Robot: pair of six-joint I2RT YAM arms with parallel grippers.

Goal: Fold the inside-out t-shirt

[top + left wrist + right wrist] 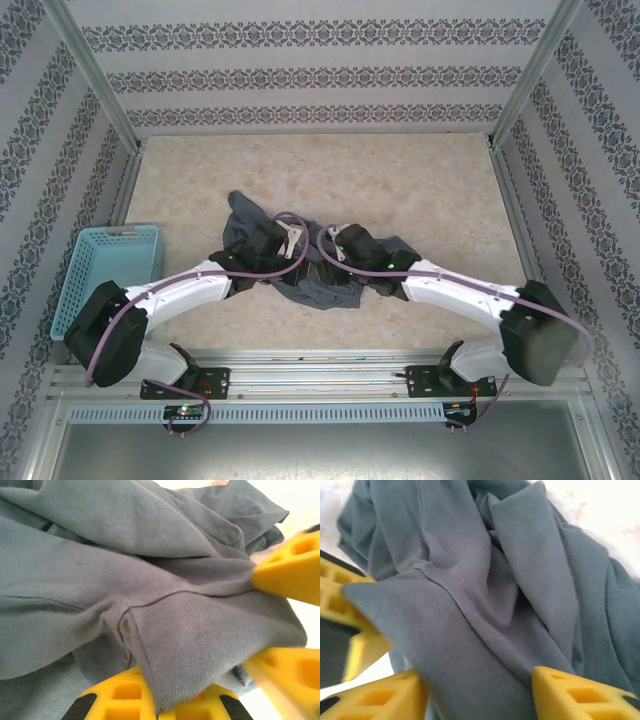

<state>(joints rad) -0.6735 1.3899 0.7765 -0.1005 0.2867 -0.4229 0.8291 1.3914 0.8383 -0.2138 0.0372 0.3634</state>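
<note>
The inside-out t-shirt (322,288) lies crumpled in a dark slate-grey heap on the table's middle, between both arms. My left gripper (291,240) sits on the heap's left part. In the left wrist view it (161,709) is shut on a hemmed fold of the t-shirt (190,630). My right gripper (333,246) meets the heap from the right, a short way from the left one. In the right wrist view it (480,692) stands open, its yellow fingers (575,695) apart with a loose fold of the t-shirt (470,630) draped between them.
A light-blue mesh basket (105,268) stands at the table's left edge beside the left arm. The beige table (400,185) stretches bare behind the heap. Patterned walls and metal posts close in the left, right and back sides.
</note>
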